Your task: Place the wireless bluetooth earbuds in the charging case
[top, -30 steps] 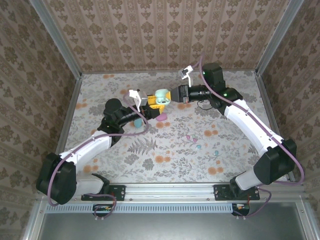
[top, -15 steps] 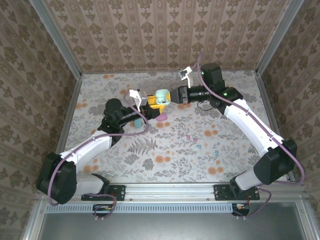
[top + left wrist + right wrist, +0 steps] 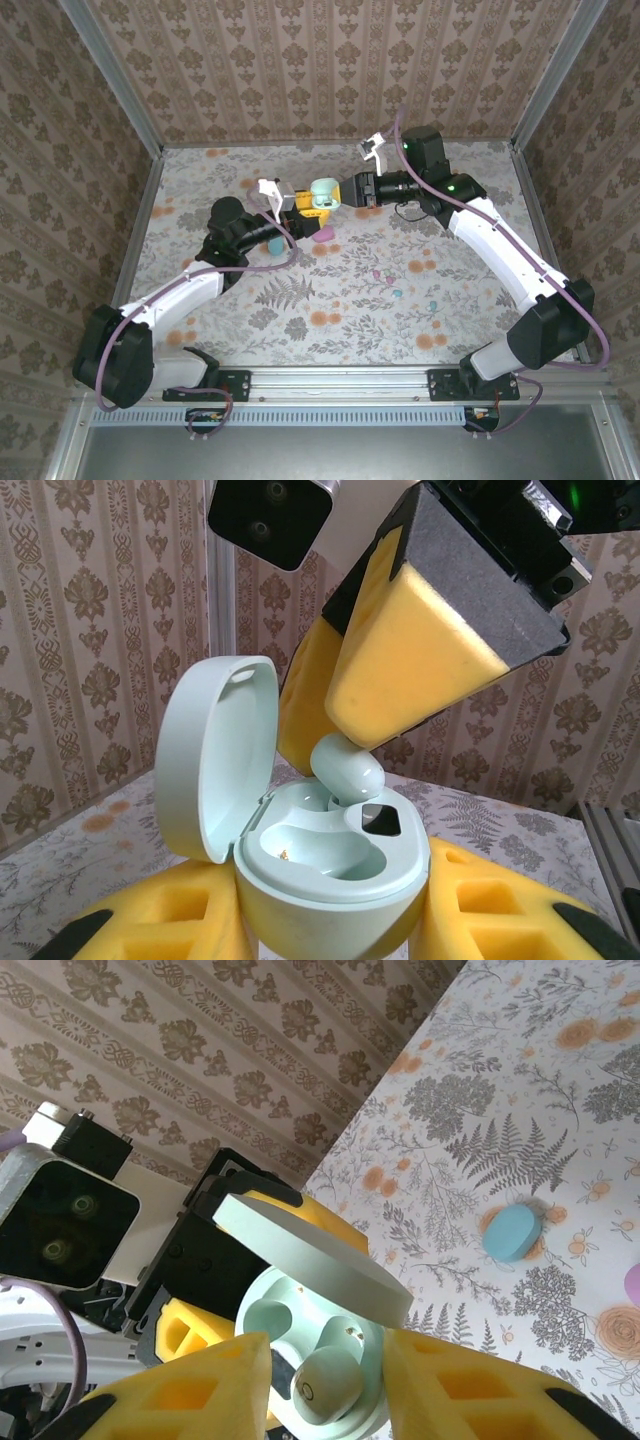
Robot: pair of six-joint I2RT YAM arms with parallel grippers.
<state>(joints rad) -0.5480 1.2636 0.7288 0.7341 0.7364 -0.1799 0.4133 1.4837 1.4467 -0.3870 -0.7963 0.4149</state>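
Observation:
The mint charging case (image 3: 330, 880) sits with its lid (image 3: 215, 755) swung open, and my left gripper (image 3: 335, 925) is shut on its base between yellow foam fingers (image 3: 500, 910). One mint earbud (image 3: 347, 765) stands in the case's far socket, with the near socket empty. In the right wrist view the same earbud (image 3: 325, 1385) sits between the fingers of my right gripper (image 3: 328, 1390), which is open with a gap on each side. From above, the case (image 3: 322, 192) is at the back centre, with the left gripper (image 3: 300, 203) on one side and the right gripper (image 3: 345, 190) on the other.
A blue case (image 3: 272, 245) and a pink case (image 3: 324, 233) lie on the floral table just in front of the grippers. Loose earbuds lie further forward: pink (image 3: 378, 273), mint (image 3: 396, 293) and blue (image 3: 433, 306). Wallpapered walls enclose the table.
The right gripper's jaws have parted and let go of the mint earbud, which stays in the case's socket. Both arms have hardly moved.

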